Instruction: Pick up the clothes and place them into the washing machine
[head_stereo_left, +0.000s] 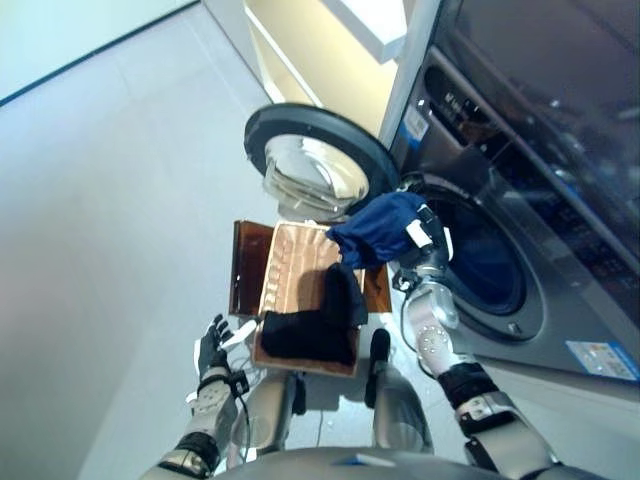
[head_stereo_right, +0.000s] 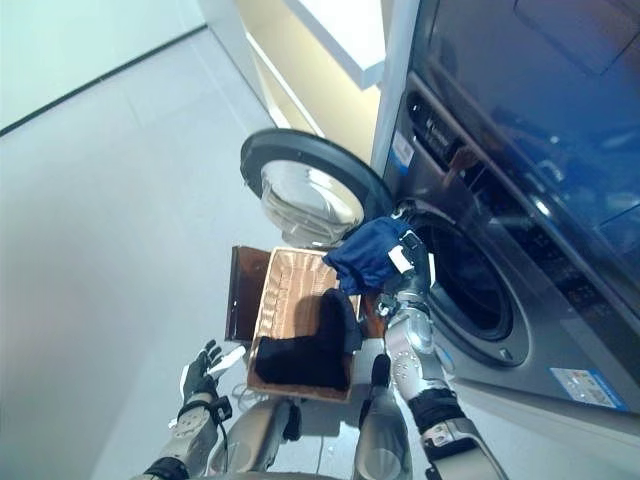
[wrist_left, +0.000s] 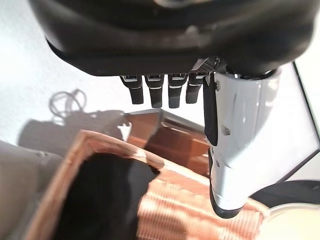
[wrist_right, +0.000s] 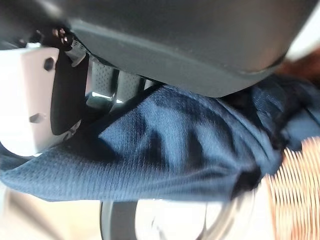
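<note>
My right hand (head_stereo_left: 428, 232) holds a blue garment (head_stereo_left: 380, 226) bunched at the mouth of the washing machine (head_stereo_left: 520, 200), fingers (wrist_right: 107, 82) curled into the cloth with the thumb clamped against it. The garment hangs just left of the drum opening (head_stereo_left: 485, 262), above the far right corner of the wicker basket (head_stereo_left: 290, 275), which stands off the floor on a brown wooden stand. The round door (head_stereo_left: 320, 160) stands wide open to the left. A black garment (head_stereo_left: 315, 322) lies in the near end of the basket. My left hand (head_stereo_left: 212, 345) hangs low beside the basket's near left corner, fingers (wrist_left: 160, 90) relaxed and holding nothing. The step in hand looks like the carry. Next, I judge, the cloth must travel right, through the opening and into the drum, before my fingers let go; the black garment remains to be picked up.
</note>
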